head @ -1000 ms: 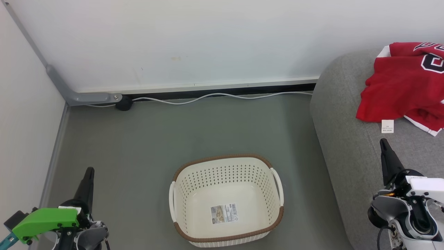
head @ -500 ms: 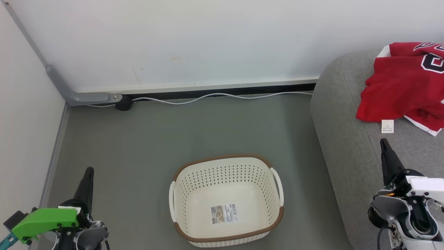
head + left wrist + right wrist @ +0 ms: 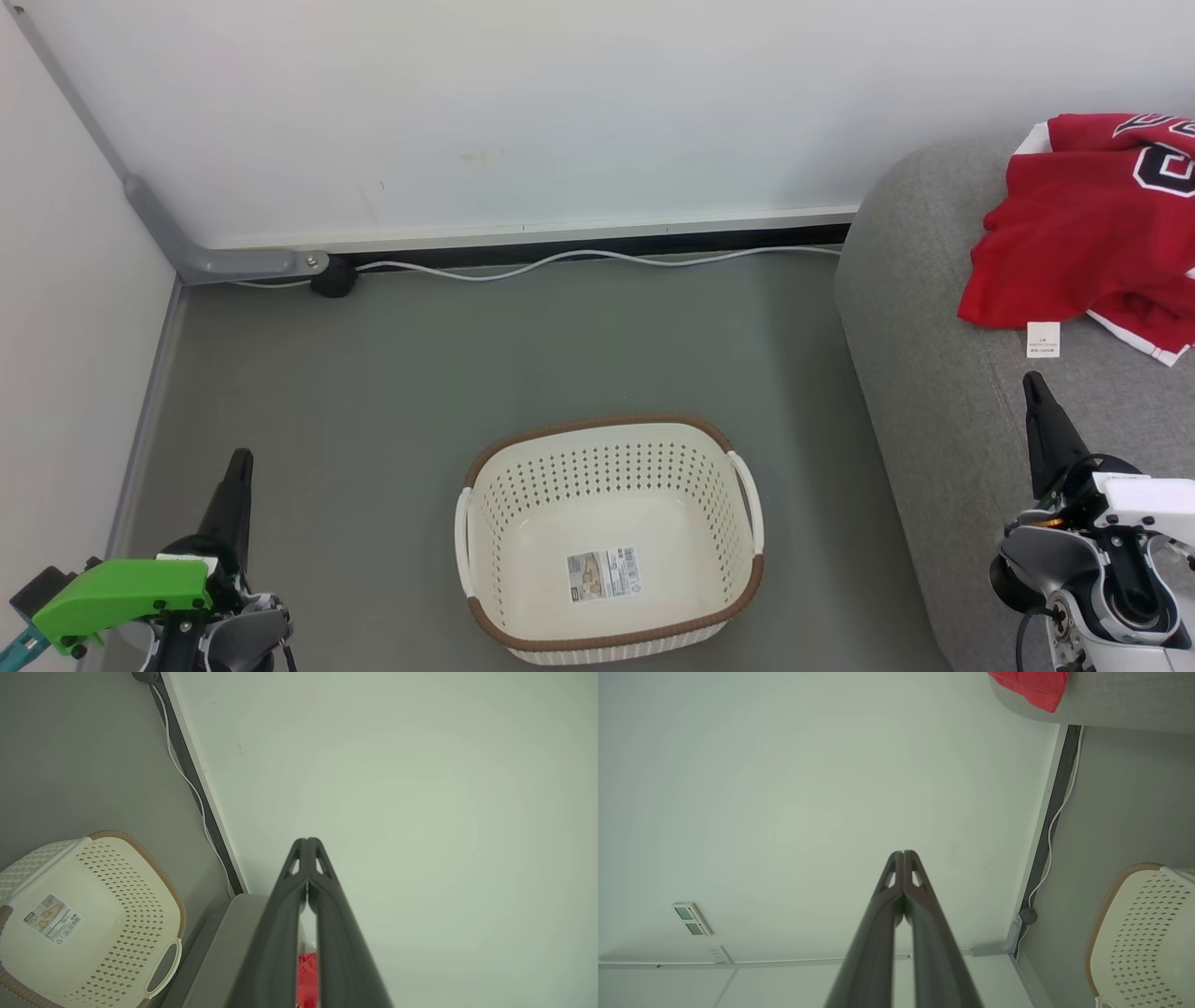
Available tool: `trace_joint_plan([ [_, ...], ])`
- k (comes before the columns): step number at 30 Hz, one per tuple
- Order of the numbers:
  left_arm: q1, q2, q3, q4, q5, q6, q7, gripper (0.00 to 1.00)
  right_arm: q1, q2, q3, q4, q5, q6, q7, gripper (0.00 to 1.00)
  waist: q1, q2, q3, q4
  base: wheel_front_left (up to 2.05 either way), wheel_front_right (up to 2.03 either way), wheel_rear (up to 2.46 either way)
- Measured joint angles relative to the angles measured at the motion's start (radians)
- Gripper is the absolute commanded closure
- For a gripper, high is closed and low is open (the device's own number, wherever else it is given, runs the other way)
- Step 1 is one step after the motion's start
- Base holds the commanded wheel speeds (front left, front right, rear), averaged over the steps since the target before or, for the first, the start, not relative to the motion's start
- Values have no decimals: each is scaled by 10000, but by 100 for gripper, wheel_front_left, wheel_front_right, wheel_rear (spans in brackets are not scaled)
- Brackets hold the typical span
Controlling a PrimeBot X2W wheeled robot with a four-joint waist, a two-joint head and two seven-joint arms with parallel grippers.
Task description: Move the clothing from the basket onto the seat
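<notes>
Both left gripper point(image 3: 240, 459) and right gripper point(image 3: 1030, 381) are clenched, holding nothing.
The clothing point(image 3: 1083, 233) lies on the seat point(image 3: 934, 392) at upper right of the head view; the basket point(image 3: 607, 425) stands on the floor point(image 3: 467, 355) at bottom centre, sticker point(image 3: 604, 574) inside.

The left hand point(image 3: 241, 459) is held shut, its two dark fingers point(image 3: 280, 938) brought together at the tips, and nothing is gripped between them. Behind it, a green cover point(image 3: 121, 593) is carried on the wrist. The right hand point(image 3: 1031, 381) is likewise closed and empty, tilted slightly leftward, with a white housing point(image 3: 1144, 499) behind it.
</notes>
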Motion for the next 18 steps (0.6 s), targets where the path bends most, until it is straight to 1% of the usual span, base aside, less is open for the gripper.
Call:
trace_joint_plan([
  [18,0,-31,12,-6,0,0,0,100,0,6,-17,-2,-12,0,25,100,0,0,0,0,0,0,0],
])
